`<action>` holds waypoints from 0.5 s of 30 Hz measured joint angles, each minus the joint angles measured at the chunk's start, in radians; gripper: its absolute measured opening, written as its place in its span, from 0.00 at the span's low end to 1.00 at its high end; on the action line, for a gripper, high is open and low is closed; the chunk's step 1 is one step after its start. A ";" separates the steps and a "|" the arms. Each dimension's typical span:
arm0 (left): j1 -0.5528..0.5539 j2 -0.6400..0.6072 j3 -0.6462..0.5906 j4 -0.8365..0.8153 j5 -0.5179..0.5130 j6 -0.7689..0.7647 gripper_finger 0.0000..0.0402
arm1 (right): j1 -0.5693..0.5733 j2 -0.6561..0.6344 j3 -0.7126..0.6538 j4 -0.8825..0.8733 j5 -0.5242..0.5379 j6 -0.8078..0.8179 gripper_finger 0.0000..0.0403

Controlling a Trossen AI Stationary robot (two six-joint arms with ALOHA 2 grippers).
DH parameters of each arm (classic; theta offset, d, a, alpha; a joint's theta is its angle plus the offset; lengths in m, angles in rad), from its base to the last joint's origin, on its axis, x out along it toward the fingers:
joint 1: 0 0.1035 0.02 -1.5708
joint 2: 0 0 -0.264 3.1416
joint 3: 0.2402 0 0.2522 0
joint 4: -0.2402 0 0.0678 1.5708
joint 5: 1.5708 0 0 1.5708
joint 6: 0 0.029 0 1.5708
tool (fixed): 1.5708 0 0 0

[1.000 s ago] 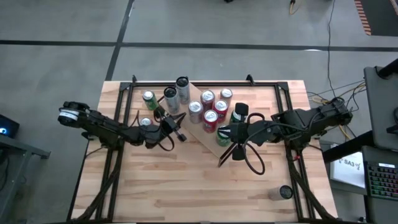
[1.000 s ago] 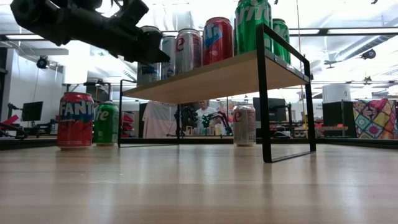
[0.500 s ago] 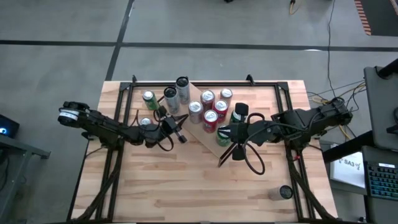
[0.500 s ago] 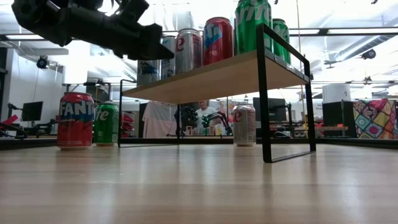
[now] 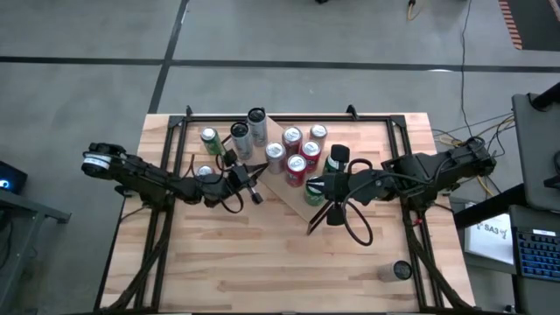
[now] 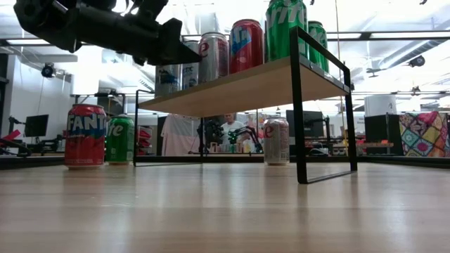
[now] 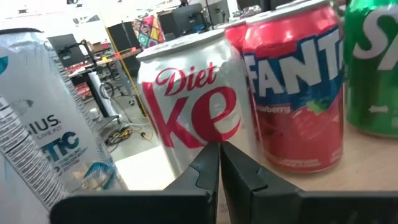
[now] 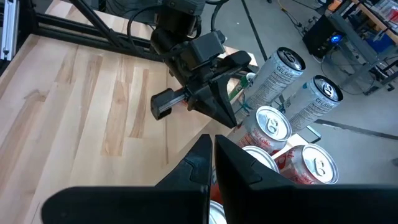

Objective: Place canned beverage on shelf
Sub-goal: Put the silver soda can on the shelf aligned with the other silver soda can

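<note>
The small wooden shelf (image 5: 287, 198) (image 6: 246, 86) stands slantwise at the table's middle and carries several cans: a Diet Coke (image 7: 193, 102), a red Fanta (image 7: 298, 93) and a green can (image 7: 373, 68). My left gripper (image 5: 255, 193) (image 7: 219, 158) is shut and empty. It hovers at shelf-top height by the shelf's left edge, its tips just before the Diet Coke. My right gripper (image 8: 212, 152) is shut and empty above the shelf's right part (image 5: 315, 186), pointing at the left gripper (image 8: 205, 81). My left gripper's shut fingertips (image 7: 211, 163) stand level right in front of the Diet Coke can's side (image 7: 186, 134). I cannot tell whether they touch it.
Loose cans stand on the tabletop at the far left: a green one (image 5: 210, 139) and a Fanta (image 6: 85, 135). Another can (image 5: 399, 270) stands near the table's near right corner. Black rails run along the table's sides.
My left gripper has moved a little toward the table's right, closer to the cans on the shelf, staying shut and at the same height.
</note>
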 joint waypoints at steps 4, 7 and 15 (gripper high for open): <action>-0.004 0.000 0.000 0.002 -0.019 0.004 0.00 | 0.000 0.000 0.000 0.000 0.000 0.002 0.02; -0.022 0.000 0.000 0.001 -0.080 0.026 0.00 | 0.000 0.000 0.000 0.000 0.000 0.002 0.02; 0.000 0.010 0.000 0.005 -0.123 0.030 0.00 | 0.000 0.000 0.000 0.000 0.000 0.000 0.02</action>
